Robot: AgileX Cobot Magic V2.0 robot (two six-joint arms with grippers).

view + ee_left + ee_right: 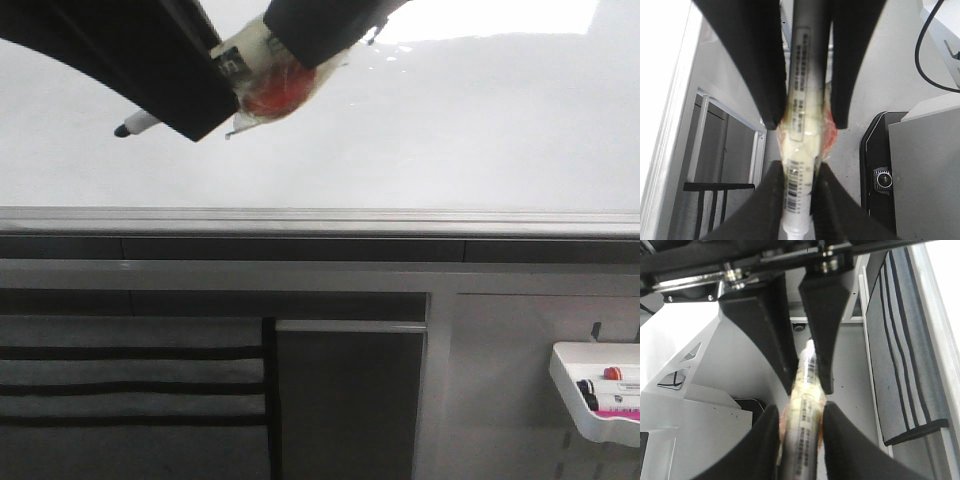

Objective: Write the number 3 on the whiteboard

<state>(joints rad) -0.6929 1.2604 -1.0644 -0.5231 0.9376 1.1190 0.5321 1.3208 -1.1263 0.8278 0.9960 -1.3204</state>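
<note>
The whiteboard fills the upper front view, glossy, with glare at the top right. No number 3 shows on it. A marker, wrapped in yellowish tape with a red patch, is held by both grippers at the top left. My left gripper is shut on it, and its black tip pokes out to the left over the board. My right gripper is shut on the other end. The left wrist view shows my left gripper shut on the marker. The right wrist view shows my right gripper shut on the marker.
A grey metal rail runs along the board's lower edge. A small white marker tray with spare markers hangs at the lower right. Below the rail are a striped grey panel and a dark cabinet panel.
</note>
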